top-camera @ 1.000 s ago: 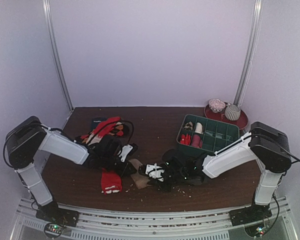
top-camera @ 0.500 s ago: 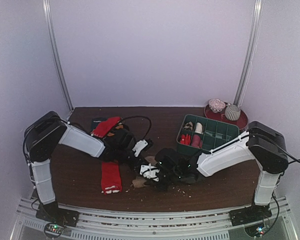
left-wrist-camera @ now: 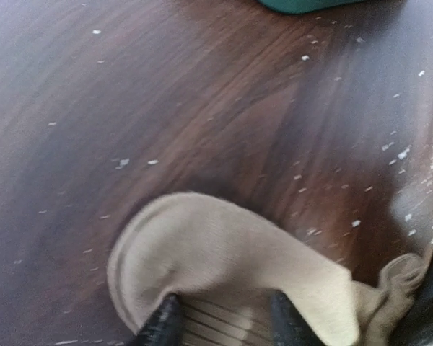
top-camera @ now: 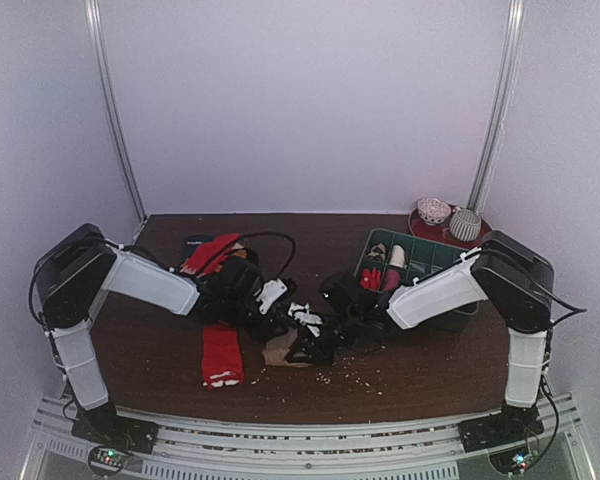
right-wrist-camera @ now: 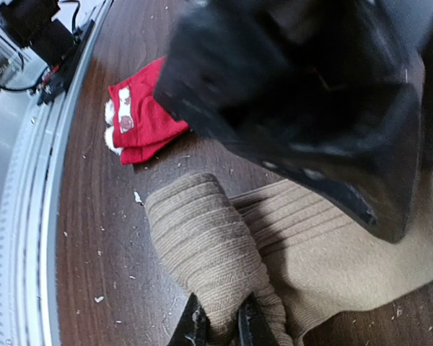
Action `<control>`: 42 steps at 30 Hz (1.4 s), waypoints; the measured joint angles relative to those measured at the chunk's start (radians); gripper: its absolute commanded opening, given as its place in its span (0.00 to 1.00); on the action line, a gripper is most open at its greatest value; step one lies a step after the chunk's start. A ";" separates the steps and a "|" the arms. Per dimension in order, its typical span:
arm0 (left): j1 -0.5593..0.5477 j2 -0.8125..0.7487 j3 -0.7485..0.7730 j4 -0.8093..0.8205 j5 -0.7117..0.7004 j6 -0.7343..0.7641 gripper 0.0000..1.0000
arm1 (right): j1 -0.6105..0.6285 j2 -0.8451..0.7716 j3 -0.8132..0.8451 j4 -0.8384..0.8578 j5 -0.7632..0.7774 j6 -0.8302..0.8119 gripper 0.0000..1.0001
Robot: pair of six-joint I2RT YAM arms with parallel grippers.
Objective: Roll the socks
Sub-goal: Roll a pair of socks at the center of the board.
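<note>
A tan sock [top-camera: 278, 353] lies near the table's front middle, one end wound into a ribbed roll [right-wrist-camera: 202, 249]. My right gripper [right-wrist-camera: 218, 317] is shut on that roll's near end. The sock's flat toe end [left-wrist-camera: 224, 249] lies on the table beyond my left gripper [left-wrist-camera: 224, 317], whose fingers [left-wrist-camera: 162, 324] stand apart with ribbed fabric between them. In the top view the two grippers, left [top-camera: 282, 315] and right [top-camera: 302, 338], meet over the sock. A red sock [top-camera: 221, 355] with white marks [right-wrist-camera: 123, 115] lies flat to the left. The left gripper's dark body [right-wrist-camera: 303, 94] fills the top of the right wrist view.
More red fabric [top-camera: 212, 252] and a dark item [top-camera: 193, 243] lie at the back left. A green compartment box [top-camera: 430, 268] stands at the right, behind my right arm. A red plate [top-camera: 480, 243] with two small bowls sits at the back right. Pale crumbs [top-camera: 340, 375] dot the wood.
My left gripper swung right to the tan sock and its fingers have spread. My right gripper shifted back and left with the rolled end still in it.
</note>
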 measured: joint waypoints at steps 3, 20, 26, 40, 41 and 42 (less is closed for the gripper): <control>0.003 -0.022 0.000 -0.023 -0.056 0.014 0.51 | -0.022 0.011 0.003 0.002 -0.055 0.045 0.08; -0.006 -0.546 -0.343 0.066 -0.050 0.016 0.97 | -0.035 0.031 0.088 -0.145 -0.071 0.111 0.08; -0.078 -0.570 -0.463 0.174 0.021 0.030 0.97 | -0.035 0.037 0.122 -0.206 -0.064 0.110 0.08; -0.092 -0.314 -0.416 0.375 0.086 0.056 0.78 | -0.035 0.061 0.203 -0.335 -0.063 0.087 0.08; -0.097 -0.307 -0.414 0.379 0.092 0.056 0.76 | -0.035 0.062 0.204 -0.338 -0.063 0.084 0.08; -0.101 -0.301 -0.411 0.381 0.097 0.056 0.74 | -0.035 0.063 0.208 -0.343 -0.063 0.082 0.08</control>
